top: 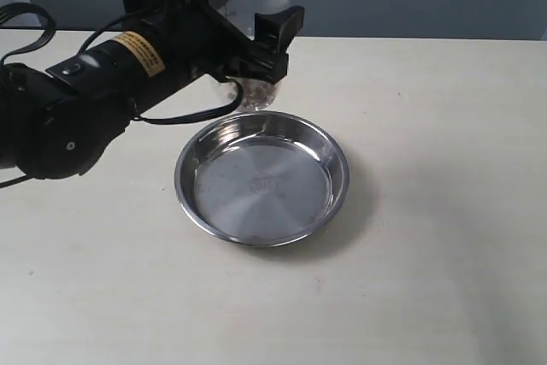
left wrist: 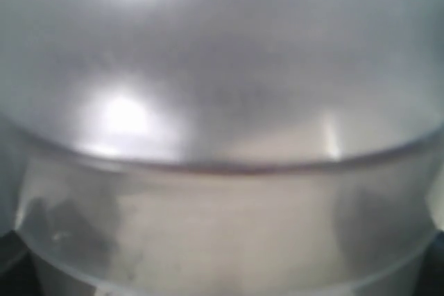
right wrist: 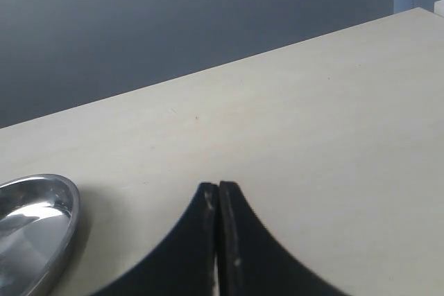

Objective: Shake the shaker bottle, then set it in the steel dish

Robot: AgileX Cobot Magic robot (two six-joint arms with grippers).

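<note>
the shaker bottle (left wrist: 222,136) fills the left wrist view, frosted and blurred, so the left gripper (top: 261,53) has its jaws wide around the bottle body. only the exterior view shows where it is: lifted off the bench (top: 427,279), just behind the far rim of the steel dish (top: 256,185), perhaps tilted. the step seems to be carrying the bottle to the dish. next the bottle must come over the dish middle, go down and be released. the right wrist view alone shows the right gripper (right wrist: 218,240), jaws pressed together, holding nothing.
</note>
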